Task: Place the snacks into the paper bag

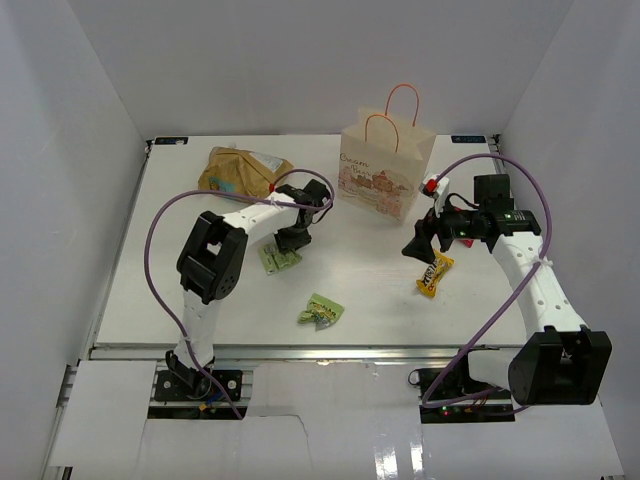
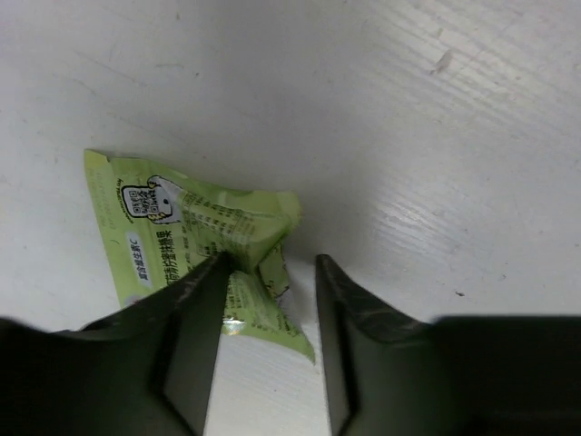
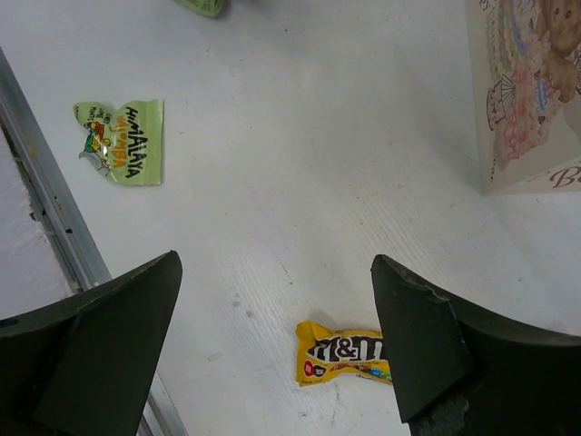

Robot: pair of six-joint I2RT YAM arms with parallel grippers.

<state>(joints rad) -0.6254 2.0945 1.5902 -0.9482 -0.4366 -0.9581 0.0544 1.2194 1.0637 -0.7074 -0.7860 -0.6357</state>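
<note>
The left tool hangs open over a green packet, jaws either side of its crumpled corner, not closed on it; the foil looks light, soft and slick, so I'd pinch that raised fold; the right tool gapes wide above a yellow packet lying on the table; only the overhead view shows the paper bag whole, upright at the back

The table is looking matt white and finely scratched. The green packet is shining as glossy, crinkled film. The paper bag is looking matt and smooth. The left fingers are showing dull dark plastic.
</note>
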